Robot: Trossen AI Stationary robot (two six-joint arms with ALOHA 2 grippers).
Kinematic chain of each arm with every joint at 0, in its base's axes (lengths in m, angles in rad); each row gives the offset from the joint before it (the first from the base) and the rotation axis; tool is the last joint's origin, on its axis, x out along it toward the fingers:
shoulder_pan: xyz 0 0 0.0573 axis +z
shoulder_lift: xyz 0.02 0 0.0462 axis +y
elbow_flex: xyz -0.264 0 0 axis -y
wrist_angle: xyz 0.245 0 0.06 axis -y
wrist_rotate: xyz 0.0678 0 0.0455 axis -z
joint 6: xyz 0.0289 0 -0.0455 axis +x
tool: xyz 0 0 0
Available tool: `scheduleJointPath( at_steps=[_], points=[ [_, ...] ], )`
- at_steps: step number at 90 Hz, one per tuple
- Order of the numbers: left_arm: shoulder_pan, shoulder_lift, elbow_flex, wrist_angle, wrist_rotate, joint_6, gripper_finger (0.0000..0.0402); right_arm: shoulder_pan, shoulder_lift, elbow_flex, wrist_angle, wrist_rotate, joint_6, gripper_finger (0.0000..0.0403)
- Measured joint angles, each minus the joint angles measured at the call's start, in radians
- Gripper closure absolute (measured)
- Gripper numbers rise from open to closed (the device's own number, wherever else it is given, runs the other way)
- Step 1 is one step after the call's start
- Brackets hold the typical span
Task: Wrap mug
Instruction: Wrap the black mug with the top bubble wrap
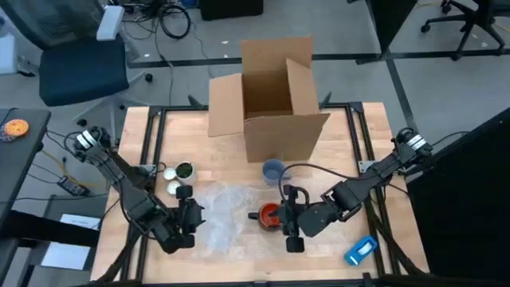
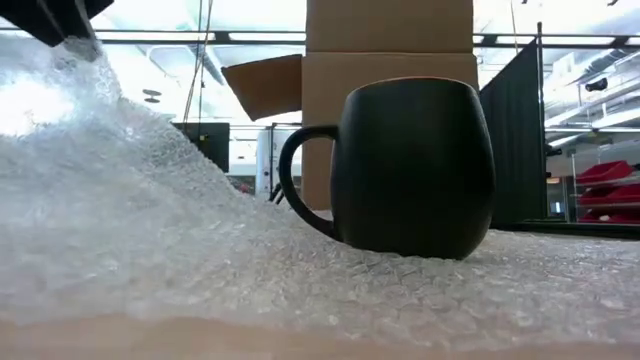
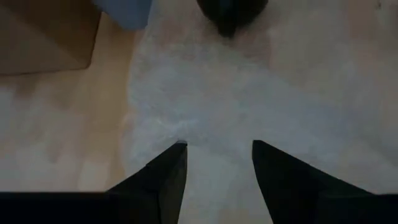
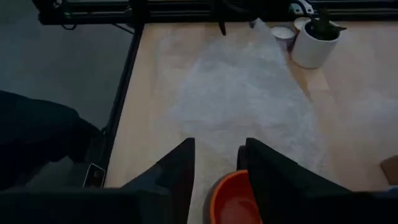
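Noted crinkled clear bubble-wrap sheet (image 1: 227, 209) flat on pale wooden table (image 1: 362, 143). Left gripper (image 1: 192, 218) at sheet's left edge, fingers spread. Rounded black mug, orange inside (image 1: 268, 215), on sheet's right edge; right gripper (image 1: 291, 217) over rim, fingers parted. Beyond: open brown cardboard box (image 1: 271, 100).

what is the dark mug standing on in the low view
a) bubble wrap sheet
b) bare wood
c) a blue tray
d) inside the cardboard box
a, the dark mug stands upright on the bubble wrap sheet, which spreads under it and rises at one side; the cardboard box is behind it.
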Motion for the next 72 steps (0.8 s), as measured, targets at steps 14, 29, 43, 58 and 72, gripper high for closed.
scheduleJointPath(
  at_steps=[14,29,43,58,72],
  points=[
    [0.008,0.012,0.0,0.021,-0.004,-0.084,0.0239,0.0,0.0,0.0,-0.001,0.0,0.0,0.0287],
    [0.026,0.065,0.0,0.013,0.017,-0.146,0.0239,0.0,0.001,0.0,0.0,0.0,0.001,0.0287],
    [0.068,0.128,0.0,0.02,0.058,-0.219,0.0239,0.0,0.001,0.0,0.0,0.0,0.002,0.0287],
    [0.101,0.162,0.0,0.04,0.102,-0.21,0.024,0.0,0.001,0.0,0.0,0.0,0.002,0.0287],
    [0.11,0.163,0.016,0.047,0.079,-0.193,0.0278,0.0,0.001,0.0,0.0,0.0,0.002,0.0287]
  ],
)
